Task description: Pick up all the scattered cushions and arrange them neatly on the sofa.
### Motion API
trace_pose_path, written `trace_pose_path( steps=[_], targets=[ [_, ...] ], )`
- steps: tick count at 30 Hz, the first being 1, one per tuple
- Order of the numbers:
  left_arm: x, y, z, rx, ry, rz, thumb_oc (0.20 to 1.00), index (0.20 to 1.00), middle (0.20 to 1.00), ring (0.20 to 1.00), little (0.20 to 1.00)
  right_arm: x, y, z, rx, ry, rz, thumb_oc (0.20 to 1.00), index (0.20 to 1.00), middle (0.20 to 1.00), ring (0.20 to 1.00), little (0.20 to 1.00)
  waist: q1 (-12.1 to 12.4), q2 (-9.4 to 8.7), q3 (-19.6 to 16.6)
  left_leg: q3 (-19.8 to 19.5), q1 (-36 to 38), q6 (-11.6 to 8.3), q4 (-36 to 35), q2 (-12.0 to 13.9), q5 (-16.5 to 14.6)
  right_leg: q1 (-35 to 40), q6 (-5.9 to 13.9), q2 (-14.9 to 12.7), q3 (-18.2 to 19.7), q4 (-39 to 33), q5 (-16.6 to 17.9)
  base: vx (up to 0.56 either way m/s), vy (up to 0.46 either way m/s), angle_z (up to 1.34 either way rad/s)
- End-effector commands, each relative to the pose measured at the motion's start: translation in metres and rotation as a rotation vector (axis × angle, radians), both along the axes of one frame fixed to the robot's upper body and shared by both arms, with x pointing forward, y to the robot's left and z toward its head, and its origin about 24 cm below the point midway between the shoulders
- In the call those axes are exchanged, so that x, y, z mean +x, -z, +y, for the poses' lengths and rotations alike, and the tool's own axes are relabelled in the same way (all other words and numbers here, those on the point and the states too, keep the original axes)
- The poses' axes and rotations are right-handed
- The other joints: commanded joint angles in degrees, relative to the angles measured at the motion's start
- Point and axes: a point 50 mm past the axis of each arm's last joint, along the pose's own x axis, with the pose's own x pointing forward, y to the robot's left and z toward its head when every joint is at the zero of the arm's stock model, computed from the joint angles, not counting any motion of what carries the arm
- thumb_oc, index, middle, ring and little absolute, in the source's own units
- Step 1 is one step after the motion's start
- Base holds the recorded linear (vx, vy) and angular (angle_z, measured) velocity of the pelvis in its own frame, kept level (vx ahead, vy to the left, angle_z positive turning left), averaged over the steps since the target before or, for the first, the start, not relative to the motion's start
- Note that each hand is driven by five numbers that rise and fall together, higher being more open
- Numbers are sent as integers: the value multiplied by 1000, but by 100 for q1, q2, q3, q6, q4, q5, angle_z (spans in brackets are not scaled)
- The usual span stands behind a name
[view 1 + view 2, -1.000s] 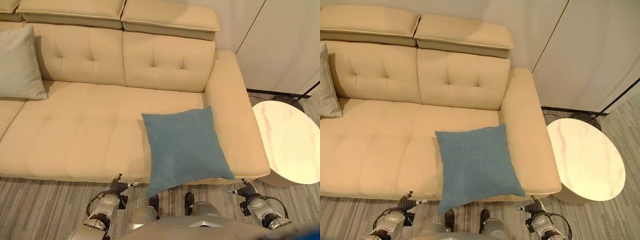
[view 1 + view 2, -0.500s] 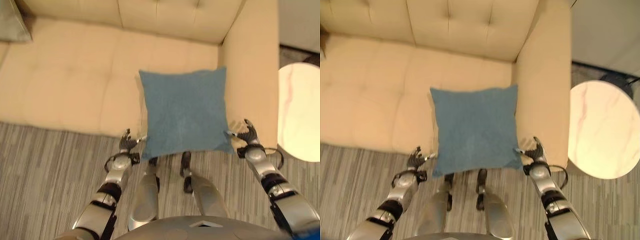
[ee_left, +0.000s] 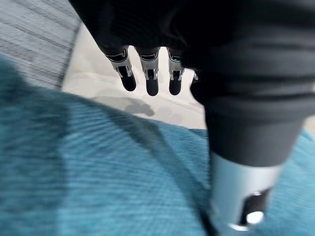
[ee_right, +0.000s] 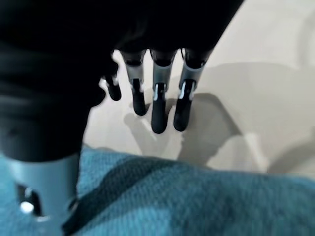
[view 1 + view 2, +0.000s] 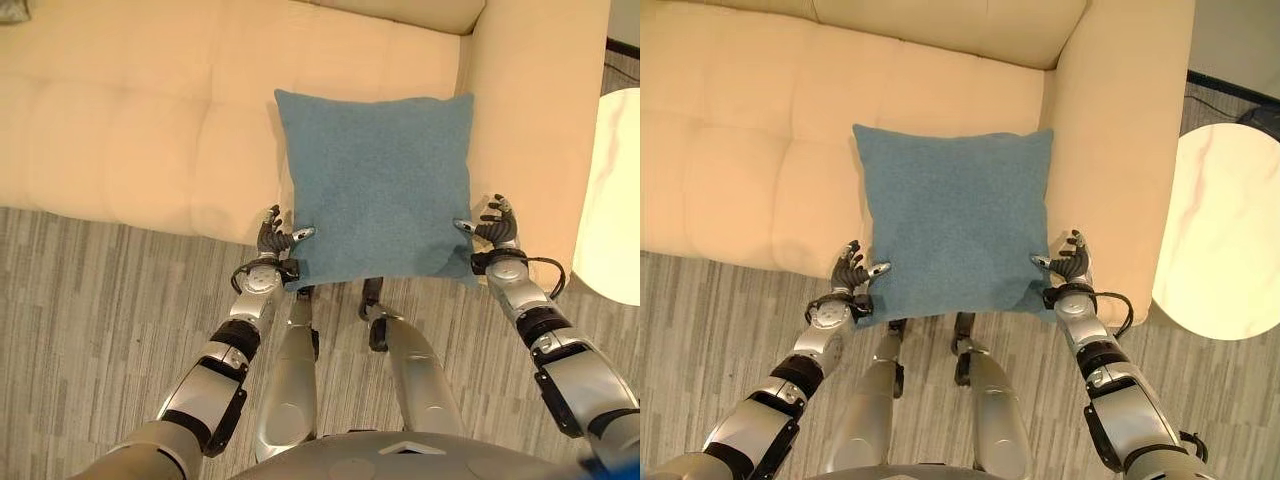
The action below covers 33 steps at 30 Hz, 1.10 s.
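Where the beige sofa [image 5: 130,120] meets the striped grey carpet [image 5: 90,330], a blue square cushion [image 5: 375,180] lies flat on the seat by the right-hand armrest [image 5: 535,110], its near edge hanging out past the sofa's front. The left hand [image 5: 272,237] sits at the cushion's near left corner, thumb laid out onto the blue cloth and fingers loosely spread against the edge; the left wrist view has those fingers straight over the sofa's cream fabric, with the cushion below them and nothing grasped. The right hand [image 5: 492,225] is at the cushion's near right corner, between the cushion and the armrest, its thumb reaching toward the cloth and its fingers relaxed and open; the right wrist view shows them extended above the sofa, the blue fabric just beneath. Neither hand is closed round the cushion. Beyond the armrest, on the carpet, stands a round white marble-topped side table [image 5: 1225,235], well clear of the cushion. At the far left end of the sofa a small corner of a pale grey cushion [image 5: 12,10] just shows against the seat.
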Motion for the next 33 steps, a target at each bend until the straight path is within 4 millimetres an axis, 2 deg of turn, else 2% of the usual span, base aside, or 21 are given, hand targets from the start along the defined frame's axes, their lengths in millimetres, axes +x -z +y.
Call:
trace_pose_path(
  steps=[1,7,10,13,14,15,16,21,22,23,24,25,29,31,33],
  targets=[
    [8,-18,-21,-40,47,-103,1000,1000,1000,1000,1000,4,4,39,70,-110,-18,1000,1000,1000,1000,1000,41,-266,-264,95,328,-100,-171,-365,-436,456,741,-199,357,-1403,781,0,0,0],
    [11,-21,-42,-48,106,-107,1000,1000,1000,1000,1000,9,-4,63,183,-133,-79,1000,1000,1000,1000,1000,-14,-192,-246,100,333,-101,-215,-371,-423,428,752,-199,386,-1429,810,-12,4,-1],
    [12,-18,-53,-91,104,-75,1000,1000,1000,1000,1000,15,-16,86,249,-182,-131,1000,1000,1000,1000,1000,-49,-162,-212,112,306,-104,-223,-366,-400,396,755,-191,410,-1458,858,-41,11,-3],
    [15,-18,-56,-89,102,-63,1000,1000,1000,1000,1000,20,-26,95,259,-207,-165,1000,1000,1000,1000,1000,-80,-161,-181,122,252,-110,-201,-356,-386,344,756,-191,412,-1464,877,-46,5,-6],
    [17,-16,-61,-83,106,-36,1000,1000,1000,1000,1000,24,-38,101,282,-220,-213,1000,1000,1000,1000,1000,-116,-159,-124,139,156,-120,-189,-346,-354,245,748,-190,409,-1448,894,-59,13,1],
    [17,-16,-61,-83,106,-36,1000,1000,1000,1000,1000,24,-38,101,282,-220,-213,1000,1000,1000,1000,1000,-117,-158,-125,138,154,-120,-188,-346,-354,243,748,-190,409,-1447,894,-85,12,1],
    [17,-13,-67,-100,103,-2,1000,1000,1000,1000,1000,27,-48,107,311,-230,-252,1000,1000,1000,1000,1000,-153,-169,-56,135,89,-146,-192,-330,-308,161,741,-192,386,-1429,911,-51,-2,1],
    [16,-17,-87,-164,145,-4,1000,1000,1000,1000,1000,26,-56,118,386,-240,-299,1000,1000,1000,1000,1000,-209,-223,-2,144,27,-185,-262,-306,-242,81,748,-177,358,-1470,953,-16,-4,1],
    [16,-19,-89,-182,148,-14,1000,1000,1000,1000,1000,25,-57,119,396,-242,-304,925,925,925,925,925,-214,-224,-2,144,31,-189,-276,-304,-236,89,750,-172,352,-1480,956,0,0,0],
    [17,-24,-92,-224,151,-38,592,592,592,592,592,24,-57,120,412,-244,-311,495,495,495,495,495,-223,-222,-5,145,55,-193,-306,-298,-231,115,755,-169,354,-1503,957,0,0,0],
    [17,-27,-93,-243,150,-49,241,241,241,241,241,23,-58,120,419,-244,-320,288,288,288,288,288,-225,-218,-13,146,71,-193,-316,-303,-234,129,759,-167,355,-1512,962,0,0,0],
    [18,-30,-93,-263,146,-65,200,200,200,200,200,23,-59,120,425,-246,-326,200,200,200,200,200,-228,-213,-24,149,93,-191,-329,-309,-237,145,761,-160,362,-1522,965,0,0,0],
    [23,-47,-91,-344,119,-141,200,200,200,200,200,19,-61,118,450,-242,-356,200,200,200,200,200,-240,-191,-77,148,235,-185,-362,-319,-266,290,768,-157,371,-1562,952,8,-2,0],
    [24,-63,-89,-411,109,-214,200,200,200,200,200,15,-63,115,457,-246,-380,200,200,200,200,200,-245,-180,-143,144,371,-179,-408,-321,-288,439,780,-148,373,-1604,940,31,0,0],
    [22,-65,-87,-449,101,-234,200,200,200,200,200,10,-59,112,457,-244,-382,200,200,200,200,200,-251,-173,-190,150,467,-173,-435,-321,-309,540,781,-148,369,-1621,925,19,1,-1]
  ],
)
